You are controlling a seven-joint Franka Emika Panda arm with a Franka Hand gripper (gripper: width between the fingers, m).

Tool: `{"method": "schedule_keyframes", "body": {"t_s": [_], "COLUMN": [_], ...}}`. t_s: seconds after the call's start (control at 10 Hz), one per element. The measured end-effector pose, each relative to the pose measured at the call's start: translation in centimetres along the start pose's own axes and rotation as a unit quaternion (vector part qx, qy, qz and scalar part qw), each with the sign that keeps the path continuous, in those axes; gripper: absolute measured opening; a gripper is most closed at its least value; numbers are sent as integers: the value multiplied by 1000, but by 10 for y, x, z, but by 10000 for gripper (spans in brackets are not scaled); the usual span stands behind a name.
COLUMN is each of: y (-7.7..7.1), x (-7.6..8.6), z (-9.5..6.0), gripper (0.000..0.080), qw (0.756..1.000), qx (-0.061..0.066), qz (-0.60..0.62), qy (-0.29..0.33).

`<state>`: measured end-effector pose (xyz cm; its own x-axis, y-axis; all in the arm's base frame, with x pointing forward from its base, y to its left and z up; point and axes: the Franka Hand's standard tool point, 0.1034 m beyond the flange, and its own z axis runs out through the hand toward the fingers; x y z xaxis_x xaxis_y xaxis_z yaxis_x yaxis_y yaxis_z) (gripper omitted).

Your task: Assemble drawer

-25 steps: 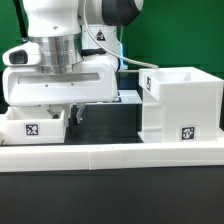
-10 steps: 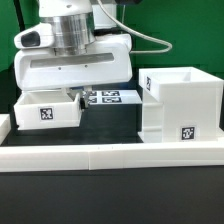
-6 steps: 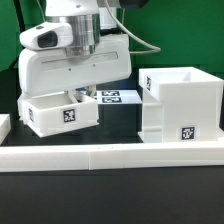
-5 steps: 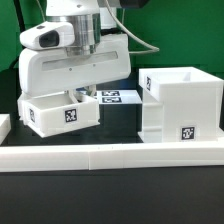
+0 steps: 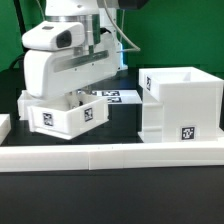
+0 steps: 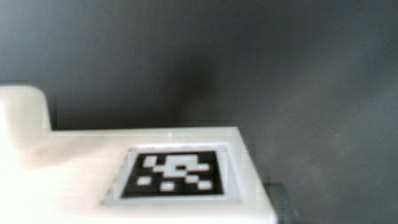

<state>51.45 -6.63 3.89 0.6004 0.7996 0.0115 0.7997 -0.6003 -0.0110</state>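
One white tagged tray point(image 5: 68, 117) hangs tilted above the bench point(image 5: 120, 125) at the exterior view's left, clamped in the jaws. Open-topped white housing point(image 5: 180, 100) stands right; contents of both indeterminable.

A white tray point(image 6: 80, 145) takes up part of the blurred wrist view, its flat face carrying a black-and-white square tag point(image 6: 175, 172); a raised rounded white block point(image 6: 22, 118) stands at its edge, and dark grey ground point(image 6: 231, 60) lies beyond
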Motion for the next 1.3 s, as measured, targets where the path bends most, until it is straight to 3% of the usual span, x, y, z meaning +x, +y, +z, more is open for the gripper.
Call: {"method": "schedule_keyframes", "body": {"t_s": [0.1,0.5,1.0,1.3], "y": [0,2,-8,-7], "x": [4,0,29,26], "z": [0,1,18,19], "gripper": [42,42,42,42], "qw": [997,979,963,964], "qx": [-9,-12,-17,-16], "qz": [-73,-203,-267,-264], "qy": [-2,-16,-42,-42]}}
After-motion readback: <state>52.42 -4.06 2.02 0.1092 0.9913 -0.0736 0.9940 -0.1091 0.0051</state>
